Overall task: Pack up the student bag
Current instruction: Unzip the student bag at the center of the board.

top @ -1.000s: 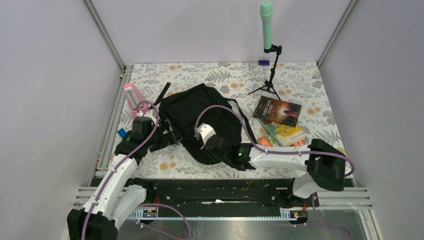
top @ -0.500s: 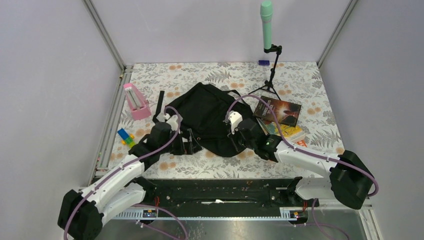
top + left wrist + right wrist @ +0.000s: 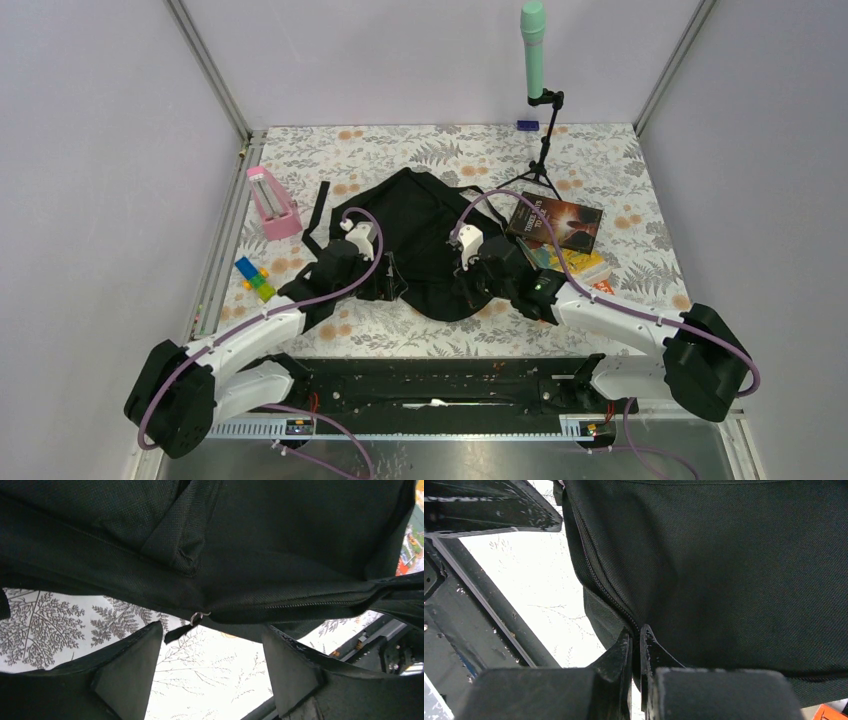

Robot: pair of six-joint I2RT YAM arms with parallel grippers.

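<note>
One bag: the student bag lies slumped flat at the middle of the bench, its near hem turned to 6 o'clock, toward the arm bases.
Long axis of the opening: in the top view the zipped hem runs roughly 9-to-3 between the two claws.
Zip pull: the small metal zip pull hangs off the hem. In the left wrist view the zip teeth run away from it toward 3 o'clock.
Right claw: the right claw sits at about 5 o'clock of the bag. Its fingers are pressed almost together, pinching the fabric seam beside the zip.
Left claw: the left claw sits at about 7 o'clock of the bag. Its fingers are spread wide and hold nothing.
Deciding relation: the pull lies at 12 o'clock of the left claw, left of centre in its gap and just past the fingertips. It appears not to be touched.
Nearer arm: the left one; the right is already taken up anchoring the hem.
Step, as judged: the bag looks shut, so unzipping likely comes before any packing.
Next move calls for: a short advance toward 12 o'clock, a close on the pull, then a draw along the zip line.
Risk: the fingers may catch loose cloth instead of the small pull.
Outward: books at 3 o'clock of the bag, a pink stand at 10 o'clock, coloured blocks at 8 o'clock.
</note>
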